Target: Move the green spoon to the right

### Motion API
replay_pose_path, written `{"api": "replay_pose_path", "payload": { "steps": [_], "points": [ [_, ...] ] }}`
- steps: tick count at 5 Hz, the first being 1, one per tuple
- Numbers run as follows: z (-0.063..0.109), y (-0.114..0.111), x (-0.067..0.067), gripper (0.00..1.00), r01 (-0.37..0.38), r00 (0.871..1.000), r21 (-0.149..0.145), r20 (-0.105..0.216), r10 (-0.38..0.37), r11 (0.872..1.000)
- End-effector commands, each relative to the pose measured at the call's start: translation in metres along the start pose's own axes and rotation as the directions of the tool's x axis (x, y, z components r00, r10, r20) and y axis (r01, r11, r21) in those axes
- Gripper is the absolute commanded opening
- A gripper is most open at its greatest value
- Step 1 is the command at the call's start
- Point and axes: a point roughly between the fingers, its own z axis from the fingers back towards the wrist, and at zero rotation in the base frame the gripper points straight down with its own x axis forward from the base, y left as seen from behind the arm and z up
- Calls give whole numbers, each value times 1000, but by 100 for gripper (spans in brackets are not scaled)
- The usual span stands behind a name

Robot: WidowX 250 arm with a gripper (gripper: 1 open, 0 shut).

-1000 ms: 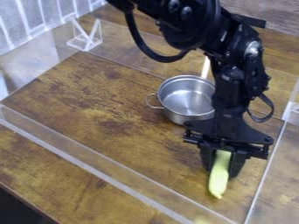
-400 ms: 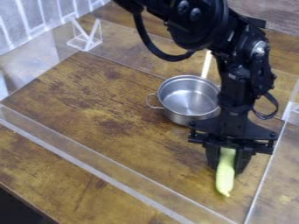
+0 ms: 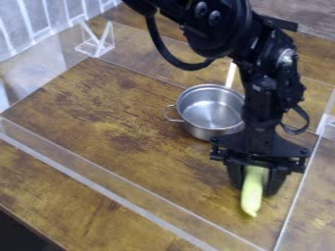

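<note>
A broad wooden table [image 3: 92,118] with a dark, streaked grain fills the view, ringed by low clear acrylic walls [image 3: 131,214] that run along its front and right edges; most of its left and middle surface lies bare. The black jointed robot arm [image 3: 249,49] reaches in from the top and drops straight down at the table's right side, close to the right-hand wall. A round, shiny steel pot with small side handles [image 3: 210,110] stands just left of the arm's lower link. Below it, the black gripper [image 3: 258,175] straddles the green spoon [image 3: 252,196], a thick, smooth yellow-green plastic handle lying on the wood near the front right corner, pointing toward the front edge. The fingers stand slightly apart on either side of the handle; whether they touch it cannot be told.
</note>
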Motion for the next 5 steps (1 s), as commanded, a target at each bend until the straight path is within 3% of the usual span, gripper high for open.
{"api": "replay_pose_path", "payload": {
  "steps": [1, 2, 4, 5],
  "points": [
    [20, -3, 2, 100, 48, 999, -19, 21, -48, 999],
    [31, -3, 0, 100, 90, 996, -15, 16, -90, 996],
    [62, 9, 7, 100, -45, 998, 8, 53, 45, 999],
    [84, 13, 14, 100, -5, 997, 6, 71, 5, 1000]
  ]
}}
